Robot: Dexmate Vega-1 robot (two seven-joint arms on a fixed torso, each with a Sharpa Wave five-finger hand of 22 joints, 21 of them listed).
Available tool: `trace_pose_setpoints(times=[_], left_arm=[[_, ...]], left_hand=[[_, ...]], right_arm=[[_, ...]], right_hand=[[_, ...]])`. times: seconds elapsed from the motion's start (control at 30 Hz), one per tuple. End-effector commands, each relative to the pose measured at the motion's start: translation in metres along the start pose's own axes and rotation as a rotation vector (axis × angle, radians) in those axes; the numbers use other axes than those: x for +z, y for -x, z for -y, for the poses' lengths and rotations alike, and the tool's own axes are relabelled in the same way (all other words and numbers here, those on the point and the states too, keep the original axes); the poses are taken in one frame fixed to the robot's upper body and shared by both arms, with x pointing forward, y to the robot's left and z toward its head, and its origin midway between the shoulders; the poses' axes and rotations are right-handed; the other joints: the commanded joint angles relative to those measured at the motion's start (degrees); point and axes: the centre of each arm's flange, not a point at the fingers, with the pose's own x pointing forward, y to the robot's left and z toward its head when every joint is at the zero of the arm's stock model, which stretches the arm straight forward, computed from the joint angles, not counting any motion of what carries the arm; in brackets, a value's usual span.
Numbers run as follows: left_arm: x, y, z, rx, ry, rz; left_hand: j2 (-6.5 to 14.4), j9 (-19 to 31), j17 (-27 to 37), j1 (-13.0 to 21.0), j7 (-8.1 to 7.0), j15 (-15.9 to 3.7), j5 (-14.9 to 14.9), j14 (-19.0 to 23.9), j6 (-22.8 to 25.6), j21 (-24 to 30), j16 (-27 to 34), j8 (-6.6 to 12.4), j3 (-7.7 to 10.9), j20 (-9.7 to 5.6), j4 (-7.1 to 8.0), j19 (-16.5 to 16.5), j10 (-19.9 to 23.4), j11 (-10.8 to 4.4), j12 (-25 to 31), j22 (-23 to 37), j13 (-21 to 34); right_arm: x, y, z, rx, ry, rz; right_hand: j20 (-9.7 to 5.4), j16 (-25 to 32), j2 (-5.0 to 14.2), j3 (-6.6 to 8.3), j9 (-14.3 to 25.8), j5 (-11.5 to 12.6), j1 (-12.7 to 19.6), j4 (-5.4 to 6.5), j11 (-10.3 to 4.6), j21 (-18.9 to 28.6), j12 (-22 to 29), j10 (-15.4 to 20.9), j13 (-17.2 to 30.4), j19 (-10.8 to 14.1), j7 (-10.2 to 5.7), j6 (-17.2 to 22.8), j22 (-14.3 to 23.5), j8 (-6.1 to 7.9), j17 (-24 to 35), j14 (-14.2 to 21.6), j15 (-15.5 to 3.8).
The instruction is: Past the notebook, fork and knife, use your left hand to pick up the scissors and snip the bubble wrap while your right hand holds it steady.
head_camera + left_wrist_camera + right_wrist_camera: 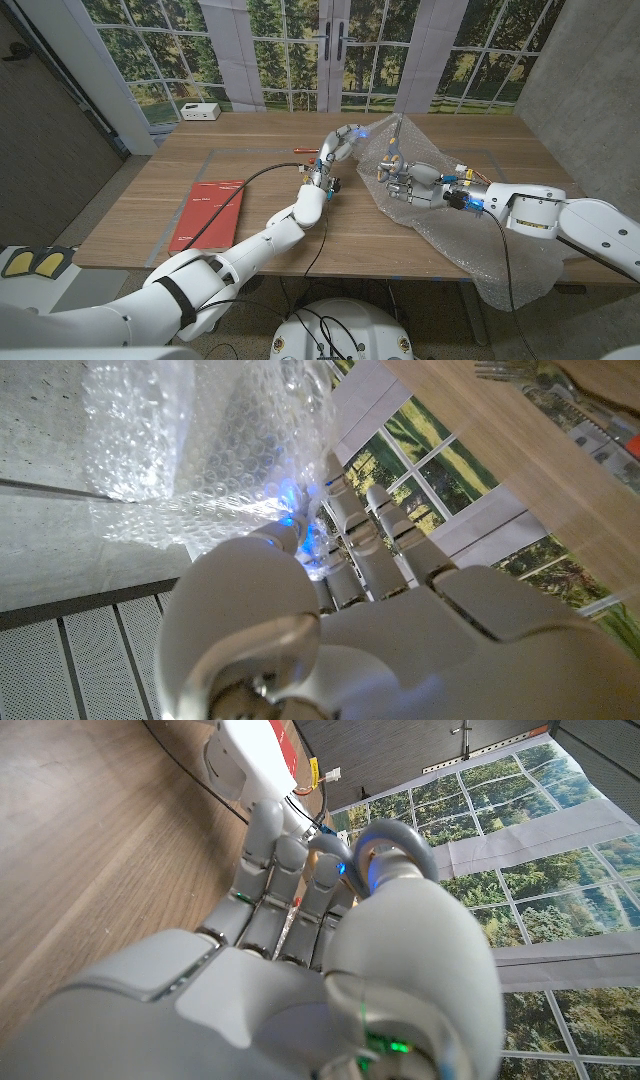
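Clear, crinkled bubble wrap (pixel 470 235) sprawls across the right half of the wooden bench (pixel 150 215), one end lifted at upper centre of the head view. The left hand clamps that raised part. The right hand grips scissors. The snipping step seems underway; next, closing blades on the held edge.

The notebook (pixel 208 214) lies on the table (pixel 140 200) at the left — the bubble wrap (pixel 470 240) at the right. Between them, further back, is the left hand (pixel 337 146) — the right hand (pixel 408 183) is over the wrap
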Motion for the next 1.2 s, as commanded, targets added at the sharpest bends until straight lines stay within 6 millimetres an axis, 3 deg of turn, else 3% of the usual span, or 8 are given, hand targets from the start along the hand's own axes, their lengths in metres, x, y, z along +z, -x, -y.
trace_pose_setpoints(times=[0.03,0.1,0.2,0.3,0.43,0.77,1.07,1.2], left_arm=[[-0.0027,0.0035,-0.0038,0.01,0.008,-0.011],[-0.0023,0.0032,-0.0039,0.012,0.011,-0.01],[-0.002,0.003,-0.0036,0.012,0.011,-0.01],[-0.0018,0.0026,-0.0029,0.012,0.01,-0.008],[-0.0012,0.0019,-0.0016,0.013,0.012,-0.009],[0.0002,-0.0014,0.0015,0.007,0.014,-0.004],[0.0014,-0.0036,0.004,-0.001,0.016,0.002],[0.0017,-0.0038,0.0044,-0.005,0.013,0.002]], left_hand=[[0.1,0.5,0.3,0.6,-0.05,-3.26,0.2,0.2,0.1,-0.1,-0.6,0.54,0.46,-3.66,0.16,-0.2,0.5,-0.11,0.5,0.1,0.4],[0.0,0.7,0.3,0.6,-0.13,-3.22,0.2,-0.2,0.1,-0.3,-0.9,0.61,0.47,-3.57,0.15,-0.2,0.6,-0.18,0.6,0.0,0.6],[0.0,0.8,0.2,0.5,-0.19,-3.25,0.1,-0.5,0.2,-0.3,-1.2,0.67,0.52,-3.4,0.16,-0.1,0.6,-0.21,0.5,0.0,0.7],[0.0,0.8,0.2,0.5,-0.42,-3.26,0.1,-0.6,0.2,-0.4,-1.3,0.59,0.53,-3.33,0.17,-0.2,0.7,-0.23,0.5,0.0,0.9],[0.0,0.6,0.2,0.5,-0.75,-3.26,0.1,-0.8,0.2,-0.6,-1.5,0.45,0.58,-3.22,0.17,-0.1,0.9,-0.22,0.6,0.0,1.1],[-0.1,0.3,0.2,0.4,-0.71,-3.26,-0.1,-1.2,0.6,-0.8,-2.0,0.28,0.68,-2.97,0.11,0.0,1.2,-0.3,0.1,0.0,0.8],[-0.1,0.0,0.2,0.4,-0.75,-3.25,-0.2,-1.2,0.8,-1.0,-2.2,0.1,0.77,-2.79,0.09,0.1,1.5,-0.35,-0.4,0.0,0.4],[-0.1,-0.3,0.2,0.4,-0.82,-3.3,-0.2,-1.2,1.0,-1.2,-2.3,-0.01,0.81,-2.62,0.02,0.1,1.8,-0.36,-0.6,0.0,0.3]], right_arm=[[-0.0006,-0.0015,-0.0013,0.0,0.0,-0.003],[-0.0015,-0.002,-0.0017,0.003,-0.002,-0.004],[-0.0016,-0.0022,-0.002,0.009,0.002,-0.002],[-0.0011,-0.0017,-0.0017,0.011,0.006,-0.001],[-0.0008,-0.001,-0.0013,0.017,0.011,0.002],[-0.0003,-0.0007,-0.0013,0.034,0.025,0.004],[-0.0004,-0.0001,-0.0024,0.047,0.03,0.006],[-0.0003,0.0,-0.0038,0.056,0.032,0.008]], right_hand=[[-8.28,-0.3,0.51,0.57,0.6,-0.1,-0.1,-0.09,-0.73,0.2,-0.2,0.0,0.7,0.4,0.44,1.0,0.2,-0.06,0.2,0.6,-7.14],[-8.26,-0.5,0.19,0.5,0.6,-0.2,-0.6,0.02,-0.47,0.1,-0.7,0.9,-0.5,0.6,0.37,1.0,0.0,-0.21,0.2,0.6,-7.13],[-8.17,-0.6,-1.15,-0.22,-0.3,-0.3,-1.8,0.22,-0.53,0.1,0.5,1.2,1.6,1.1,0.37,1.3,-0.2,-0.77,0.2,0.7,-7.12],[-7.83,-0.5,-2.9,-1.49,-2.1,-0.2,-4.3,0.9,-0.08,0.1,0.3,1.5,1.5,2.0,0.65,1.1,-0.5,-2.34,0.2,1.1,-7.09],[-7.59,-0.2,-4.83,-2.51,-4.5,0.1,-5.9,0.93,0.1,0.0,-1.1,1.6,-0.7,2.4,1.29,-0.9,-0.7,-5.66,0.3,1.3,-7.16],[-6.77,-0.1,-7.09,-4.1,-10.1,0.5,-8.7,1.34,1.2,-0.4,-1.7,0.7,-1.5,3.0,3.64,-5.9,-1.3,-13.63,0.2,0.7,-6.98],[-6.38,0.1,-8.48,-5.42,-15.3,0.8,-11.0,1.88,1.82,-0.7,-3.3,0.2,-4.5,3.6,4.93,-7.4,-1.9,-19.31,0.2,0.4,-6.93],[-6.27,0.1,-8.76,-5.7,-16.5,0.9,-11.4,1.96,1.93,-0.8,-3.0,0.0,-4.2,3.7,4.95,-7.2,-1.9,-20.39,0.2,0.3,-6.91]])
